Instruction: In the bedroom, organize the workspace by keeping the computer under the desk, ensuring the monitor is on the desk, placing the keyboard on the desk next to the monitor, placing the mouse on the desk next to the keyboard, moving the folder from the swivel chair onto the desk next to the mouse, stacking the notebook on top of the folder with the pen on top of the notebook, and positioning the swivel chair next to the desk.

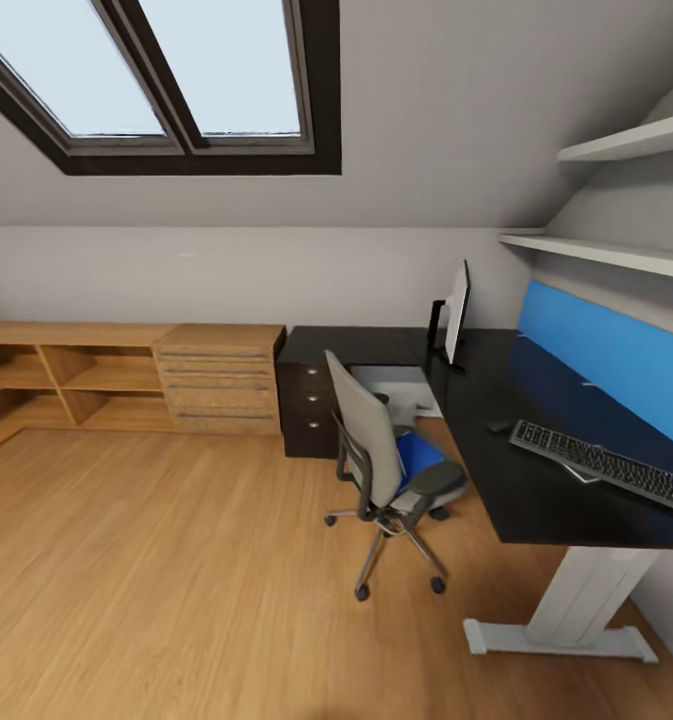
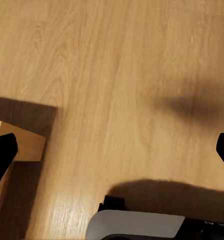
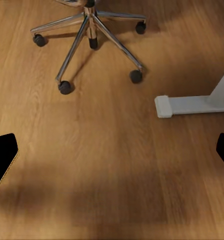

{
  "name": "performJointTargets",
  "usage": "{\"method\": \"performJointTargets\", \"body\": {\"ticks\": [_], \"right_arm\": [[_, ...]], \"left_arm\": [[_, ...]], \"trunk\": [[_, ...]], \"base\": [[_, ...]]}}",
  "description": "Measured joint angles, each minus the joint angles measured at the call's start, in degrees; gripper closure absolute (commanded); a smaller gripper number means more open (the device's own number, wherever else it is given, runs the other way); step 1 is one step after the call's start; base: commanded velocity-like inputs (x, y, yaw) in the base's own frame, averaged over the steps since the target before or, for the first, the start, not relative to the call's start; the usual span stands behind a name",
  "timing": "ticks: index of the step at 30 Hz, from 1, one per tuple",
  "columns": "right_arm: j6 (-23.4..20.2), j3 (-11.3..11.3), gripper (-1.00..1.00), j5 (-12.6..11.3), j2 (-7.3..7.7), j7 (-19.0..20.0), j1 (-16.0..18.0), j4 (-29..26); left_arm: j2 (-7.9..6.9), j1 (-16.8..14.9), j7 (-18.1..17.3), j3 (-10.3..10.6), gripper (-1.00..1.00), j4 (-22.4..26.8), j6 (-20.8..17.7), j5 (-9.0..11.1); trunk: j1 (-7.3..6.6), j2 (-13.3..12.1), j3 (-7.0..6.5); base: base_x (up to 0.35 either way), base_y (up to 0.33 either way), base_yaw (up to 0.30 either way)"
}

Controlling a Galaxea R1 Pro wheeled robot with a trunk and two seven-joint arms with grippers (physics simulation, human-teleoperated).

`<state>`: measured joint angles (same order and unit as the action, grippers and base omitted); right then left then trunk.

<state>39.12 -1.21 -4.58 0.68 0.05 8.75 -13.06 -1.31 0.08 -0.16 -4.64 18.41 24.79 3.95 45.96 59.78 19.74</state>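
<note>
Left gripper point(image 2: 112, 147): fingertips sit far apart at opposite edges of the left wrist view, jaws spread wide, nothing between them. Below it: bare wood floor point(image 2: 117, 75), plus the corner of a light wooden unit point(image 2: 24, 145).

Right gripper point(image 3: 112, 150): same state, fingers wide apart and empty, over floor. Its view takes in the metal five-star base of the swivel chair point(image 3: 89, 30) with casters on the floor, and just beside it the white foot of the desk pedestal point(image 3: 192, 104), not touching.

Head view, near to far:
- Floor fills the foreground, 6 o'clock.
- White pedestal leg at about 4 o'clock carries the near end of the desk point(image 1: 536, 480).
- Swivel chair just right of centre, its back turned toward the camera, seat facing the desk, close to the desk edge.
- Folder point(image 1: 416, 455), bright blue, lies on the chair seat.
- Keyboard point(image 1: 606, 465) on the desk top at 3 o'clock, lying at an angle.
- Mouse point(image 1: 499, 426), small and dark, on the desk near the keyboard's far end, apart from it.
- Monitor point(image 1: 457, 313) upright on the desk, farther back, seen almost edge-on.
- Blue back panel point(image 1: 606, 345) runs along the desk's right side.
- Black drawer unit point(image 1: 308, 405) under the desk's far end, around 12 o'clock.
- Wooden drawer chest point(image 1: 221, 380) and open shelving point(image 1: 66, 385) along the far wall, 9 to 11 o'clock.
- Skylight point(image 1: 166, 70) above.
</note>
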Motion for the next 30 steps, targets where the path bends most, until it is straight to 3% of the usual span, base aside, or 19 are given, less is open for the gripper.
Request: {"method": "performJointTargets", "body": {"ticks": [13, 19, 30], "right_arm": [[0.0, 0.0, -1.0, 0.1, -0.4, 0.0, 0.0, 0.0], [0.0, 0.0, -1.0, 0.1, -0.41, 0.0, 0.0, 0.2], [0.3, 0.1, -1.0, 0.2, -0.4, 0.0, 0.0, 2.0]], "left_arm": [[0.0, 0.0, 0.0, 0.0, -1.0, 0.0, 0.0, 0.0], [-0.08, 0.0, 0.0, 0.1, -1.0, 0.0, 0.0, 0.0], [-0.09, 0.0, 0.0, 0.1, -1.0, 0.1, 0.0, 0.0]], "trunk": [[0.02, 0.0, 0.0], [0.01, 0.0, 0.0], [0.0, 0.0, 0.0]], "base": [[0.24, 0.126, -0.239], [0.077, 0.004, -0.047], [0.3, 0.0, -0.002]]}}
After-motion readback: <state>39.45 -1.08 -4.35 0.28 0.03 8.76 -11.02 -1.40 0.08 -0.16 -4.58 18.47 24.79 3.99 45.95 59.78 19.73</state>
